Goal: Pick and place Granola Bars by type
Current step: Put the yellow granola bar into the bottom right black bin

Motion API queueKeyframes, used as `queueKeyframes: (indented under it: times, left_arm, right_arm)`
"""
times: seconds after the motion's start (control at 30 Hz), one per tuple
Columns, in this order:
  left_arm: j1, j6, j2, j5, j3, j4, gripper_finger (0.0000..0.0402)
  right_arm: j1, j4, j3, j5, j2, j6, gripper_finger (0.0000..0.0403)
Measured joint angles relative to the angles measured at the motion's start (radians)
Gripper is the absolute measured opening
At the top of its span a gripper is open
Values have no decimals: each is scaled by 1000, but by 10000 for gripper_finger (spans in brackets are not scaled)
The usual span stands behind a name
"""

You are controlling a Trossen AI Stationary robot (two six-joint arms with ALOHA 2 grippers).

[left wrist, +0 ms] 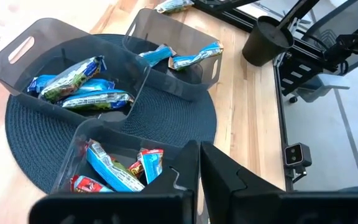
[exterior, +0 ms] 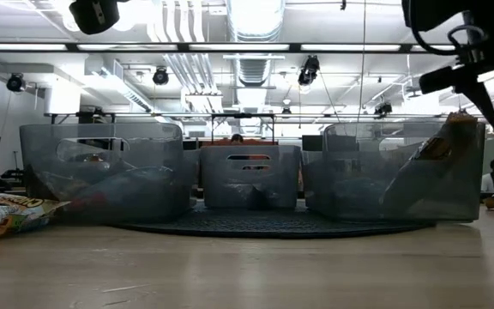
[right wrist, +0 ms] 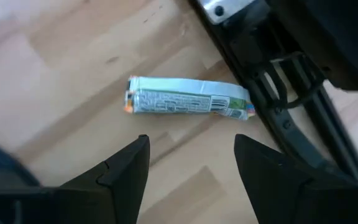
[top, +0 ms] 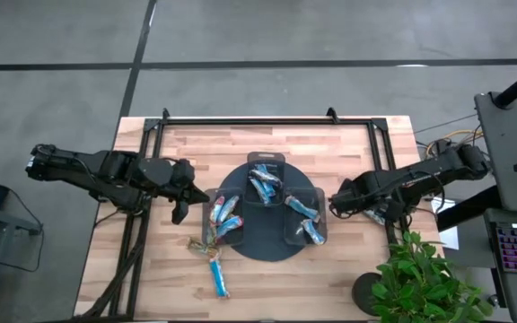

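A: The right gripper (right wrist: 188,163) hangs with jaws wide above a silver-wrapped bar (right wrist: 188,101) lying flat on the bench (right wrist: 55,68), just beside the arm's base, outside the bins.

B: Its long axis runs across the gap, so I'd turn the wrist a quarter turn, come straight down and pinch the narrow middle.

A: The left gripper (top: 185,199) waits shut by the left bin (top: 211,213).

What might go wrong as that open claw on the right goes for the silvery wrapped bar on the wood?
The open right gripper hangs over a silvery wrapped bar lying flat beside a dark metal frame; a finger could bump the frame, or slide off the shiny wrapper.
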Motion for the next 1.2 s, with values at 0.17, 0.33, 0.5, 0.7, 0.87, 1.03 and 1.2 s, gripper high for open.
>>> queueKeyframes:
  times: [0.17,0.33,0.5,0.7,0.87,1.03,1.2]
  left_arm:
    - [0,1,0,0,0,1,0]
    - [0,9,1,-1,0,7,0]
    - [0,9,1,-1,0,7,0]
    - [0,16,1,-2,0,5,0]
    - [0,-9,2,-3,0,5,0]
    - [0,-31,3,-11,0,5,0]
    - [0,-57,2,-11,-1,5,0]
  right_arm:
    - [24,12,5,-3,0,-228,226]
    - [2,36,27,-38,-2,-685,226]
    - [-29,59,54,-66,-1,-1160,226]
    - [-43,75,99,-123,16,-1710,226]
    - [-100,-43,107,-163,72,-1873,226]
    - [-157,-52,85,-181,111,-2057,226]
    - [-259,-49,60,-176,126,-2138,226]
